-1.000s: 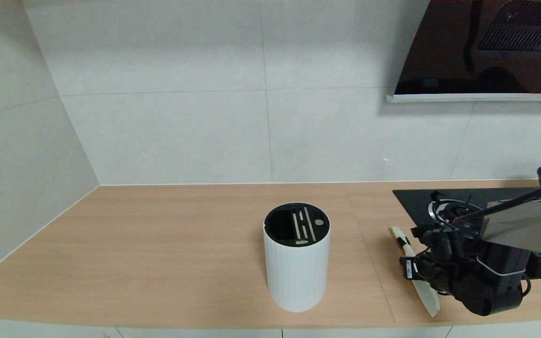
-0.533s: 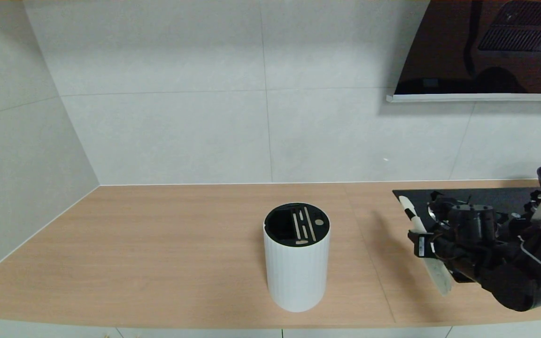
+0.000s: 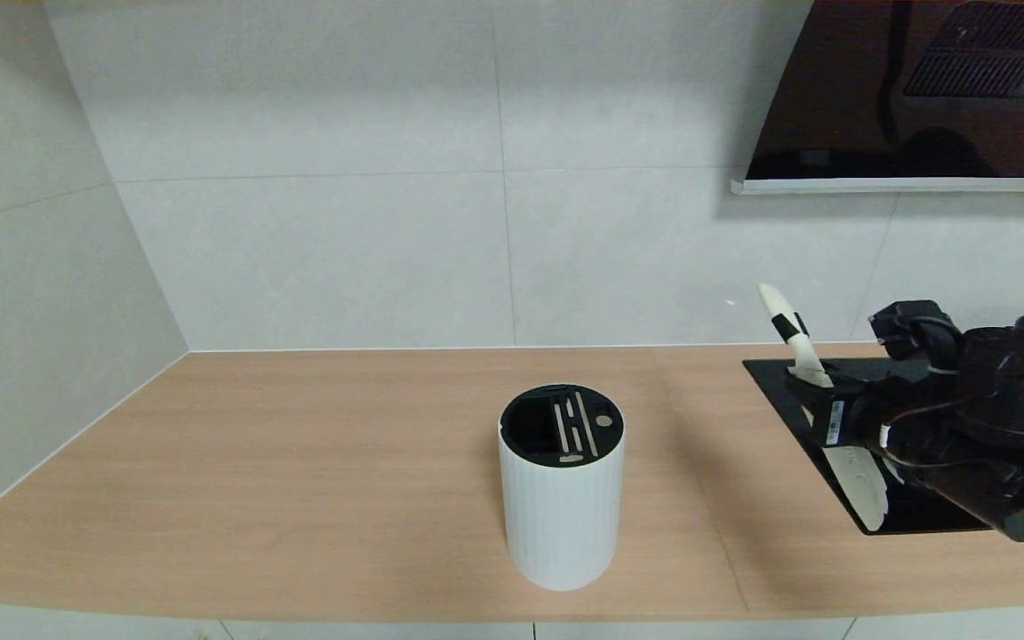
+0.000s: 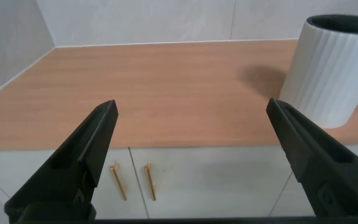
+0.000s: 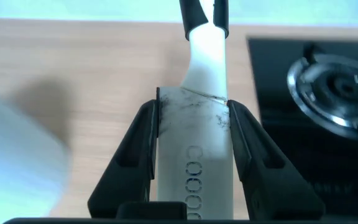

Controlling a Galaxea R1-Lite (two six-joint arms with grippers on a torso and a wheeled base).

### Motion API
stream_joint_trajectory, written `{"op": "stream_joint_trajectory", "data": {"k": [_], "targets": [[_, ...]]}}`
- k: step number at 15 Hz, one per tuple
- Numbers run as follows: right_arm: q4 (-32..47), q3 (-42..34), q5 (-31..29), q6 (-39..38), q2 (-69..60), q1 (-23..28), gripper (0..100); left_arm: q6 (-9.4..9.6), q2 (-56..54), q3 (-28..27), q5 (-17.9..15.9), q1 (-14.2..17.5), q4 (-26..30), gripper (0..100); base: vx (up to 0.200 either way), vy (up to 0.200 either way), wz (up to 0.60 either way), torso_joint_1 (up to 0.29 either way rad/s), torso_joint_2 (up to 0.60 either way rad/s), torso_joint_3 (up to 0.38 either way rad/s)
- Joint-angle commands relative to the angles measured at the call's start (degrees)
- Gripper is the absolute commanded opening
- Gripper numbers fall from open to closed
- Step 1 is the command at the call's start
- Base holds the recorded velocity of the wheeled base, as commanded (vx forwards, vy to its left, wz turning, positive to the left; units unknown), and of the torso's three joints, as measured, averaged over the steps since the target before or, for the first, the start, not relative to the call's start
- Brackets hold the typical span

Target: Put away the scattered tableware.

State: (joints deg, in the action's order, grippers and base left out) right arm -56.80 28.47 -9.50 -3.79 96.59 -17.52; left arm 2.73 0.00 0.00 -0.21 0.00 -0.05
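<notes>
Right jaws: we see them clenched on the white knife point(image 3: 859, 476) at about mid-length.
Knife: it is held tilted above the surface point(image 3: 299, 462), handle above the right jaws and blade tip below them, over the left edge of the black cooktop point(image 3: 788, 378).
Holder: the white ribbed knife holder point(image 3: 561, 516) stands upright, well apart from the right jaws.
Left jaws: they are released and spread wide, with the holder ahead of them.

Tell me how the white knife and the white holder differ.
The knife is held tilted in the air, clamped in the right hand. The holder stands upright on the counter, untouched. The knife is thin and flat, while the holder is a wide ribbed cylinder. Both are white with black parts.
</notes>
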Motion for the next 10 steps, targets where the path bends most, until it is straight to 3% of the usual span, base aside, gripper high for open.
{"op": "stream_joint_trajectory", "data": {"k": [1, 2, 4, 7, 8, 9, 10], "targets": [[3.09, 2.03, 0.00, 0.01, -7.20, -2.96, 0, 0.70, 0.09, -0.79, -1.55, 0.00, -0.30, 100, 0.000, 0.000, 0.00, 0.000, 0.00, 0.000], [3.97, 3.88, -0.08, 0.10, -7.73, -3.31, 0, 0.78, 0.70, -3.96, -5.86, -0.09, 0.22, 100, 0.000, 0.000, 0.00, 0.000, 0.00, 0.000], [9.95, 10.03, -0.08, 1.15, -9.93, -6.92, 0, 0.87, 10.63, -17.58, -17.11, -0.88, 4.53, 100, 0.000, 0.000, 0.00, 0.000, 0.00, 0.000], [15.05, 14.95, -0.44, 1.07, -9.93, -14.21, 0, 0.43, 33.93, -34.63, -28.53, -1.14, 4.97, 100, 0.000, 0.000, 0.00, 0.000, 0.00, 0.000], [15.05, 15.13, -0.44, 1.07, -9.75, -15.00, 0, 0.43, 36.47, -36.39, -29.59, -1.23, 4.97, 100, 0.000, 0.000, 0.00, 0.000, 0.00, 0.000], [14.96, 15.66, -0.44, 0.98, -8.87, -17.37, 0, 0.26, 43.42, -40.17, -33.28, -2.55, 4.97, 100, 0.000, 0.000, 0.00, 0.000, 0.00, 0.000], [15.14, 17.41, -0.44, 0.98, -7.82, -19.48, 0, -1.50, 51.24, -42.98, -36.09, -8.53, 4.97, 100, 0.000, 0.000, 0.00, 0.000, 0.00, 0.000]]}}
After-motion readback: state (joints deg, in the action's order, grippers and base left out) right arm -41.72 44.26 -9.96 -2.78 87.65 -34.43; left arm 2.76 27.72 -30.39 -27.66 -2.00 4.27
